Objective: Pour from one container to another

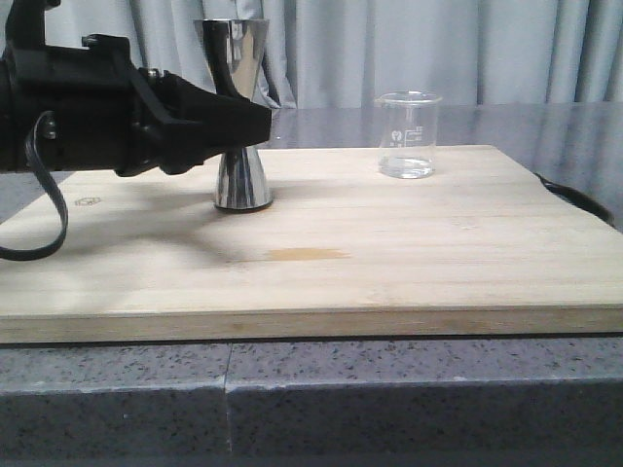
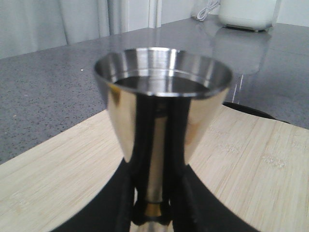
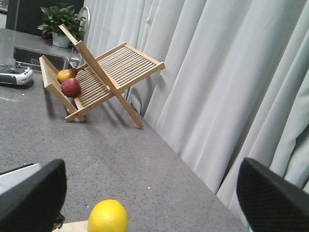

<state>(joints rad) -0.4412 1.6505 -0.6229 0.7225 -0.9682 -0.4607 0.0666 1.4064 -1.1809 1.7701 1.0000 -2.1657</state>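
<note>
The steel jigger (image 1: 239,180) stands upright on the wooden board (image 1: 389,263), left of centre. My left gripper (image 1: 255,122) reaches in from the left and is shut on the jigger's narrow waist. In the left wrist view the jigger's upper cup (image 2: 161,82) stands in the middle of the frame. The black fingers (image 2: 179,193) press either side of the gold band, where my left gripper (image 2: 154,212) holds it. The clear glass beaker (image 1: 407,134) stands alone at the board's back right with a little clear liquid in it. My right gripper (image 3: 152,203) is open and holds nothing; it is out of the front view.
A yellow lemon (image 3: 108,216) lies just below the right gripper, at a board corner. A wooden dish rack (image 3: 96,77) holding fruit stands on the grey counter near the curtain. A black cable (image 1: 574,199) lies off the board's right edge. A white appliance (image 2: 248,12) sits far back.
</note>
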